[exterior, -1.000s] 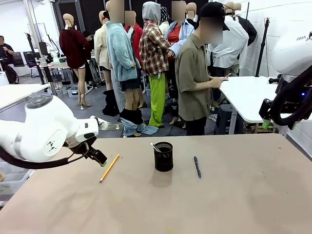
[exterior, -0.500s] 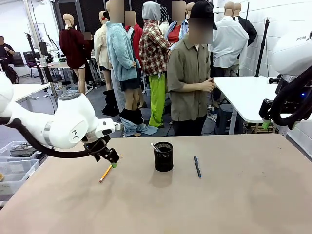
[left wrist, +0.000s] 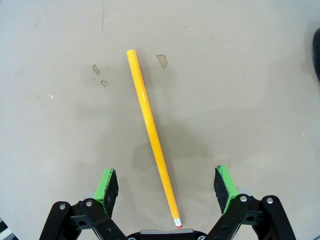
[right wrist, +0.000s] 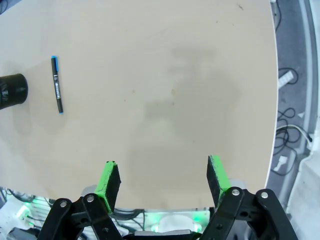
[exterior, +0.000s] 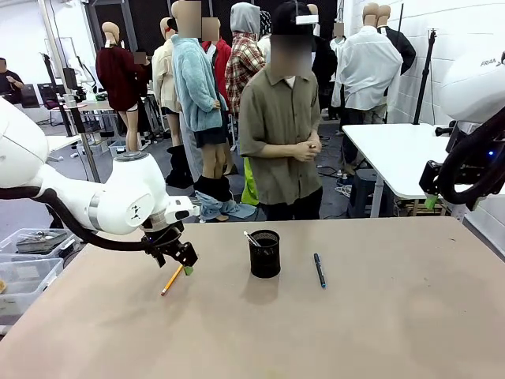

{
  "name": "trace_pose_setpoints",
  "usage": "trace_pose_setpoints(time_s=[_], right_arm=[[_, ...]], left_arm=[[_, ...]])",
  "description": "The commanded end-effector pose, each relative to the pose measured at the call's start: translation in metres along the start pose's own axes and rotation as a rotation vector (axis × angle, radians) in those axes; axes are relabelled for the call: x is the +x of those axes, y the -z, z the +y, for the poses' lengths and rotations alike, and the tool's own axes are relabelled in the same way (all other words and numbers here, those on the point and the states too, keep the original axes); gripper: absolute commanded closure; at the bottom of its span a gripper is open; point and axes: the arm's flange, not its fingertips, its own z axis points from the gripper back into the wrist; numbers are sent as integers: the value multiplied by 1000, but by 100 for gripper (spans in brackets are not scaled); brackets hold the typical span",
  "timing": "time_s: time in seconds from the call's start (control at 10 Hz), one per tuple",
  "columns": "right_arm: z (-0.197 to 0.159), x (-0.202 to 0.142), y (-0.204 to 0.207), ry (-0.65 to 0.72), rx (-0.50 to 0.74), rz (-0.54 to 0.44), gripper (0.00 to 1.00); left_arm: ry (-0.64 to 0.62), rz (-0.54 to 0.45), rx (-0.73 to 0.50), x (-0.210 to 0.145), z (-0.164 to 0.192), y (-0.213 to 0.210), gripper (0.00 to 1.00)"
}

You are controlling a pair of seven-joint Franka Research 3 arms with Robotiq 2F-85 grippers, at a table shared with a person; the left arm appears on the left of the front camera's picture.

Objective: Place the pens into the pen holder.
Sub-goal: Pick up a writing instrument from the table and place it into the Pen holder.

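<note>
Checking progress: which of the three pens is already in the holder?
The thin silver-white pen, its tip poking above the pen holder. The yellow pencil and the blue-ended dark pen lie flat on the table either side.

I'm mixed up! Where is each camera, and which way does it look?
Front view: between the arms, facing the person across the table; left gripper shows over the pencil.
Left wrist view: on the left arm, looking down at the pencil between its open fingers.
Right wrist view: on the right arm, looking down at the table past its open right gripper.
Front and right wrist share the dark pen and pen holder.
</note>
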Motion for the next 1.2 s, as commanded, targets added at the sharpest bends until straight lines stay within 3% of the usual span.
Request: trace_pose_setpoints(time_s=[0.0,0.2,0.3,0.7,0.8,1.1], right_arm=[[0,-3,4,1,-31,-16,14],[0,-3,4,1,-31,-16,14],[0,-3,4,1,-31,-16,14],[0,-3,4,1,-31,-16,14],[0,-3,4,1,-31,-16,14],[0,-3,4,1,-31,-16,14]], left_arm=[[-46,30,35,10,2,5,0],[-53,55,38,11,4,11,0],[-62,66,51,11,6,14,8],[-57,76,55,10,6,13,87],[-53,82,55,10,4,13,100],[-55,94,52,9,5,12,100]])
